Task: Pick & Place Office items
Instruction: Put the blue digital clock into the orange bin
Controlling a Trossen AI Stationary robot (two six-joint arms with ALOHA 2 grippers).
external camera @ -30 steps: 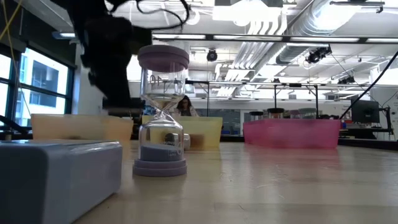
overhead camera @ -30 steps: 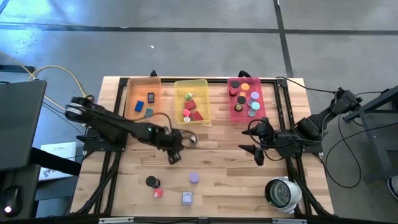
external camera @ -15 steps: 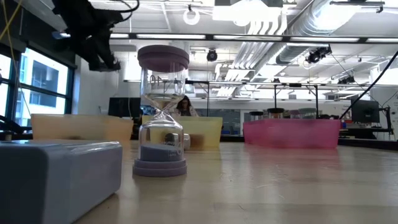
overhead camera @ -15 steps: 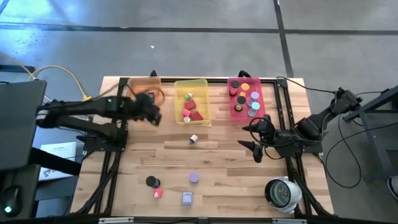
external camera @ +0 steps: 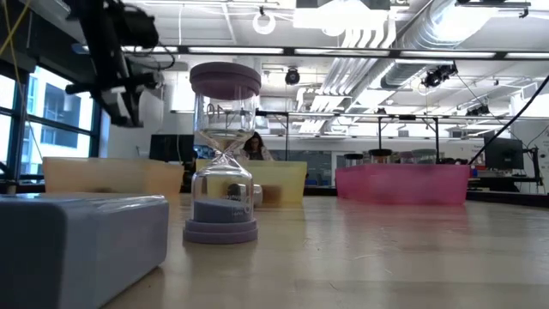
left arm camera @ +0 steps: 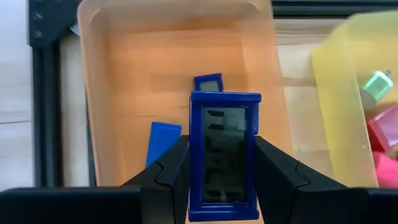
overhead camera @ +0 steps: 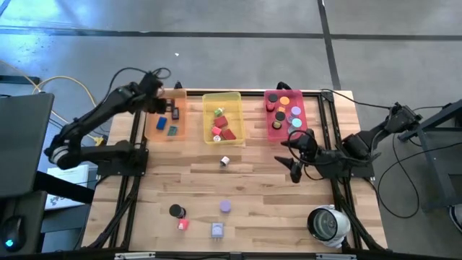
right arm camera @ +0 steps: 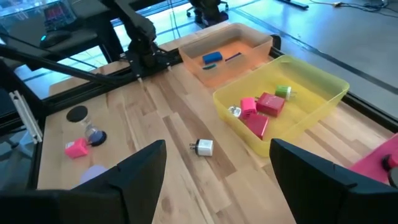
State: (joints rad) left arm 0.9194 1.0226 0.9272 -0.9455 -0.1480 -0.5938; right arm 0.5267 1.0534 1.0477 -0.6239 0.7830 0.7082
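Near edge of the table (overhead camera: 260, 195): a black disc (overhead camera: 175, 210), pink cube (overhead camera: 182, 223), lavender hourglass (overhead camera: 224, 206) and grey block (overhead camera: 217, 230). A white cube (overhead camera: 224, 162) sits mid-table. Right gripper (overhead camera: 291, 154) hangs near the right edge, fingers apart, empty. Left gripper (left arm camera: 222, 186) is clamped on a blue rectangle (left arm camera: 224, 155) above the orange tray (overhead camera: 163, 130) at the far left corner

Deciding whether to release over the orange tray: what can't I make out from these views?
- High view: the left end effector hides the blue timer it grips.
- Left wrist view: the timer's display is blurred; the timer covers part of the orange tray floor.
- Low view: tray walls hide the contents.
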